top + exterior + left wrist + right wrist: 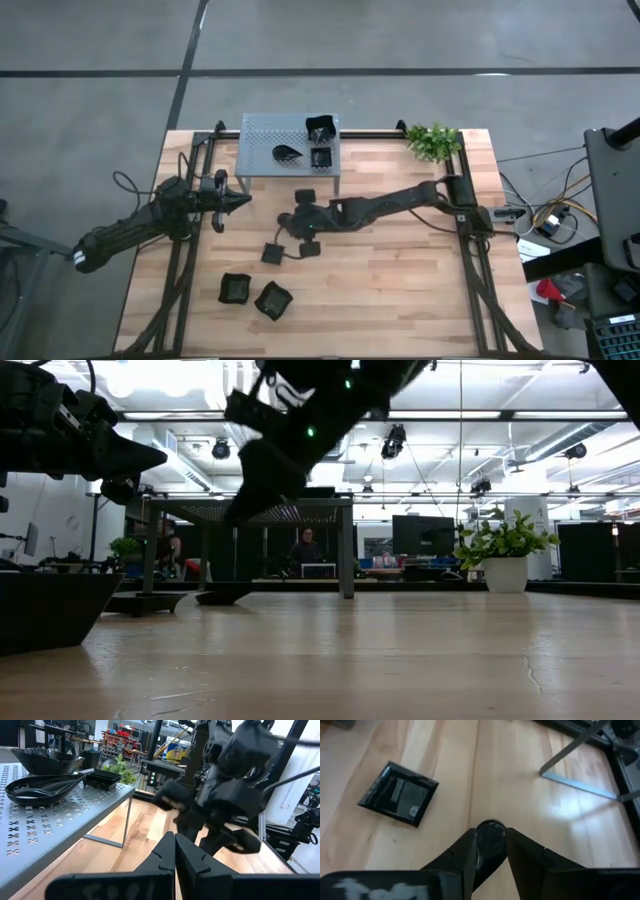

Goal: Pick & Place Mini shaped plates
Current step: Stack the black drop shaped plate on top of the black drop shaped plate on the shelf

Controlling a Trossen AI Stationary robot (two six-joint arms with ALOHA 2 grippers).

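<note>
Eng: Right gripper (490, 833) fingers sit closest in its wrist view. They are part open and empty, a small dark teardrop plate (489, 843) lying beyond them.
Ops: Off the table?
Eng: No. The low view shows it resting on the wood, below the raised gripper. A rim pinch makes sense to me, since a flat dish gives no other purchase.
Ops: Arm pose?
Eng: Stretched long across the table, wrist pitched down, gripper just in front of the shelf (265, 150).
Ops: What's under it?
Eng: A flat square plate (398, 794) lies on the wood below the gripper, off to one side and apart from the fingers.
Ops: Destination?
Eng: Probably the shelf beyond the gripper. A teardrop plate (287, 153) and a square one (321, 157) already sit on it.
Ops: Left arm?
Eng: Left gripper (174, 840) is closed tip to tip and empty. It waits beside the shelf, pointing at the right gripper.
</note>
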